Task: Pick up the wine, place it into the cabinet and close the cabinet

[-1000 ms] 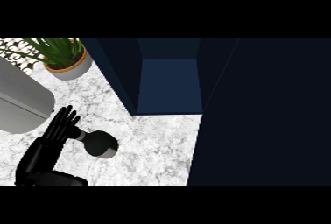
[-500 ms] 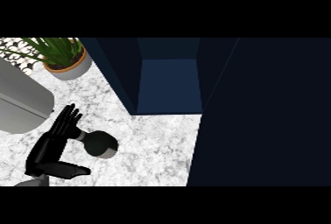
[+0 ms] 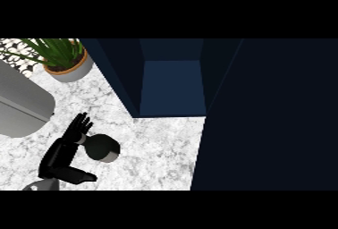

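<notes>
The left hand (image 3: 63, 154) was at the lower left, fingers straight and thumb spread apart, holding nothing. Just to its right, the wine (image 3: 102, 148) rested on the marble counter (image 3: 158, 152). Beyond stood the open cabinet (image 3: 173, 85), and farther left a potted plant (image 3: 63, 60).

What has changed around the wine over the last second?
The left hand edged right, closer to the wine bottle, and its thumb swung out below the bottle. Its fingers are straight beside the bottle, and it has not taken hold of anything yet. The bottle has not moved, the cabinet is open as before, and the potted plant is unmoved.
</notes>
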`<state>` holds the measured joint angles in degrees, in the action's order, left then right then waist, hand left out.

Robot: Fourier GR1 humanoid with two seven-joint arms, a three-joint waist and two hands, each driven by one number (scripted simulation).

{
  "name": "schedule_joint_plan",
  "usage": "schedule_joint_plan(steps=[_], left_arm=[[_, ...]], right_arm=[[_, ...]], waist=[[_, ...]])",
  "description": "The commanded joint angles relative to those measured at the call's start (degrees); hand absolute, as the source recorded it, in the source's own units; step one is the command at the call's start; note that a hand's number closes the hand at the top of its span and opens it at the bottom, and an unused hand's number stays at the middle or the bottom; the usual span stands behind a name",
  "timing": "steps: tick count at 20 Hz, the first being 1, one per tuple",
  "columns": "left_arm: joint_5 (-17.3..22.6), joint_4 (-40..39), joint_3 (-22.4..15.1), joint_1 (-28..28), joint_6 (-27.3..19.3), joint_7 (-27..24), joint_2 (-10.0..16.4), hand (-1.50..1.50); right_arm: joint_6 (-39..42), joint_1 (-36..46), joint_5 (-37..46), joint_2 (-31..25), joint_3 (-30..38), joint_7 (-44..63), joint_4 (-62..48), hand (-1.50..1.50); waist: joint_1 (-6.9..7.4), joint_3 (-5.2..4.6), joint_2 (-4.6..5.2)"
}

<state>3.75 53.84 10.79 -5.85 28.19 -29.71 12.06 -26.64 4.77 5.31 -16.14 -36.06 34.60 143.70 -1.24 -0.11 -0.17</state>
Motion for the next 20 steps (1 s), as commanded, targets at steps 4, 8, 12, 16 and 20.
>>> schedule_joint_plan(steps=[4,8,12,16,20], left_arm=[[-1.8,-11.0,-0.7,-5.5,2.0,-5.3,-0.8,-1.50],[-0.8,-16.1,0.5,-9.8,3.1,-5.3,0.1,-1.50],[-3.8,-14.3,-2.4,-5.2,1.2,-10.6,-1.7,-1.50],[-1.2,-14.8,-0.9,-5.3,2.8,-11.1,-1.4,-1.50],[-1.5,-15.1,-1.9,-6.2,0.1,-11.8,-4.2,1.50]], right_arm=[[-1.0,0.8,7.1,-1.8,-1.5,7.0,10.4,-1.50],[-0.5,-0.6,4.9,-3.2,0.5,4.4,9.8,-1.50],[-2.3,-0.8,8.8,-2.8,-4.1,4.7,9.7,-1.50],[-1.7,-3.1,5.3,-5.8,-0.7,4.2,12.7,-1.50],[-2.9,-0.9,8.3,-3.9,-3.7,5.7,9.6,-1.50]], waist=[[0.00,-0.05,0.03],[-0.10,0.01,0.11],[0.28,0.02,-0.08],[0.25,0.05,-0.11],[0.49,0.03,-0.10]])
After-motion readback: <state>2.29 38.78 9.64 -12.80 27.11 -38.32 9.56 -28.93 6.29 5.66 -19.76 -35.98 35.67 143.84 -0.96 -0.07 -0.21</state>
